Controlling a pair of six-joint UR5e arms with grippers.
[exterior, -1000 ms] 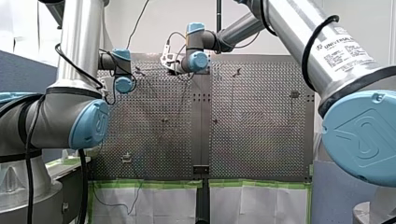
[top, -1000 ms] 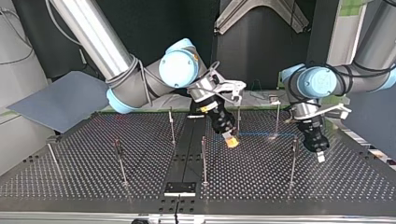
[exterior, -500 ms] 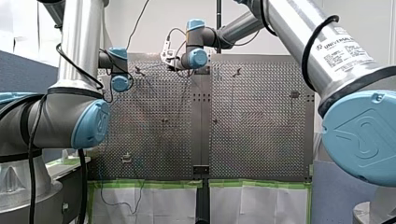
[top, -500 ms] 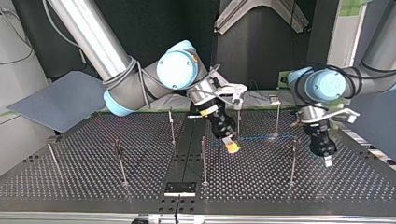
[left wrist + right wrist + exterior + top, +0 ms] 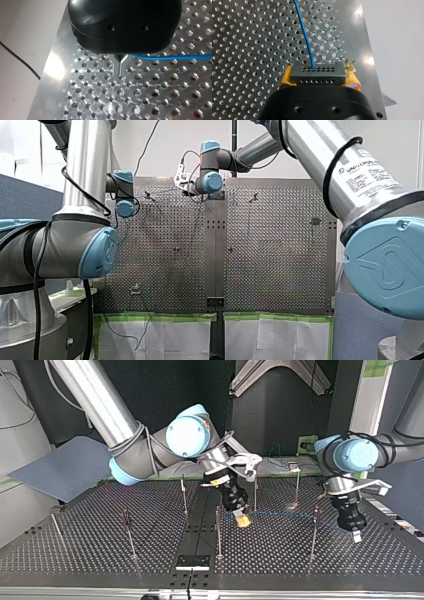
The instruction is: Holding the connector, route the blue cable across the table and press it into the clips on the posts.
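The perforated table (image 5: 80, 545) bears thin upright posts (image 5: 218, 535) across it.

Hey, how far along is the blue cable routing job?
Done: my right hand holds the connector, blue cable trailing from it. In hand: the cable runs above the table toward my left hand. Left: I can't see it pressed in anywhere, so clipping remains.

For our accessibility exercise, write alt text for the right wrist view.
My right gripper clamps a dark connector, with rows of small holes, between yellow pads. A blue cable leaves the connector and runs ahead over the perforated table.
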